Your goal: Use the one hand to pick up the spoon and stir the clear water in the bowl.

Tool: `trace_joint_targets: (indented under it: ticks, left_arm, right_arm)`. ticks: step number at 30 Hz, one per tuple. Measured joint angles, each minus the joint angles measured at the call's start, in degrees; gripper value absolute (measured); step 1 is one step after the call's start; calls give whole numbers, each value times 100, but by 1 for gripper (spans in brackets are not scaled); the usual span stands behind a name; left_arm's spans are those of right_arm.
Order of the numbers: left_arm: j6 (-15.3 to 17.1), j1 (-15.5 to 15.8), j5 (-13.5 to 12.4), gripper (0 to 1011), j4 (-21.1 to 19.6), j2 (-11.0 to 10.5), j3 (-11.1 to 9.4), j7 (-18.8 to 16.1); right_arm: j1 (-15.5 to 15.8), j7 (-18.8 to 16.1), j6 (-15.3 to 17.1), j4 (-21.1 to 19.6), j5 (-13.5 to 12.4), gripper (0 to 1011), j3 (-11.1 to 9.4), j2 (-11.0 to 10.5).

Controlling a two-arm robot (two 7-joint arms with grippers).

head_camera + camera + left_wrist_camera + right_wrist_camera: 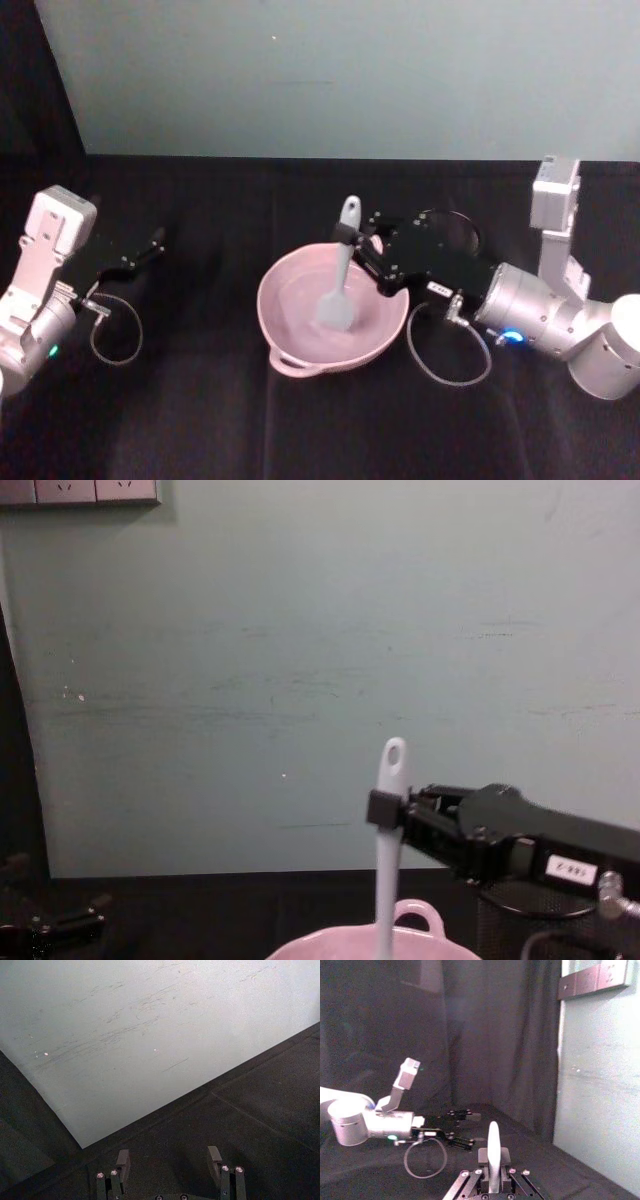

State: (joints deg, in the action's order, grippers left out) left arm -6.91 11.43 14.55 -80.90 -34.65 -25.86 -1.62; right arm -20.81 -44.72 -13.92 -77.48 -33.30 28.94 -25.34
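Head view: the right gripper (352, 240) pinches the spoon (338, 295) by its handle, blade down in the bowl (283, 300) at centre, with the left gripper (150, 245) parked far left. Chest view: the spoon stands upright in that clamp. Left wrist view: the left fingers (123, 1160) are spread apart.

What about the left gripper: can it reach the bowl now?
Probably yes: only bare cloth lies between the left gripper and the bowl; the right gripper holds the spoon from the other side.
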Motion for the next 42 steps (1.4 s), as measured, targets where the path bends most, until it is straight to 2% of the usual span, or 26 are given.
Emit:
trace_joint_targets:
  ticks: [4,9,12,13,14,17,23,27,31,35,36,37,39,42]
  left_arm:
    - [0,0,0,1011,0,0,0,0]
    - [0,0,0,1011,0,0,0,0]
    - [0,0,0,1011,0,0,0,0]
    - [0,0,0,1011,0,0,0,0]
    - [0,0,0,1011,0,0,0,0]
    - [0,0,0,1011,0,0,0,0]
    - [0,0,0,1011,0,0,0,0]
    - [0,0,0,1011,0,0,0,0]
    - [0,0,0,1011,0,0,0,0]
    - [0,0,0,1011,0,0,0,0]
    - [0,0,0,1011,0,0,0,0]
    - [0,0,0,1011,0,0,0,0]
    - [0,0,0,1011,0,0,0,0]
    - [0,0,0,1011,0,0,0,0]
  right_arm:
    - [-24,-30,136,56,-47,136,96,105]
    - [-162,66,154,272,-14,136,214,381]
    - [-247,278,-77,482,169,136,243,604]
    - [-294,425,-258,620,313,137,241,731]
    - [-294,425,-258,620,313,136,241,731]
    - [-430,829,-756,1006,744,136,192,1013]
    - [-612,1417,-1295,1472,1358,136,45,1210]
    - [-638,1571,-1366,1533,1527,136,-41,1180]
    - [-484,1575,-1271,1249,1567,136,-174,958]
    - [-220,1420,-1034,799,1436,137,-268,722]
    - [-87,1325,-910,591,1333,137,-309,628]
    - [-87,1325,-910,591,1333,137,-309,628]
    - [174,1114,-654,210,1090,136,-375,483]
    - [335,980,-443,-18,894,136,-412,424]
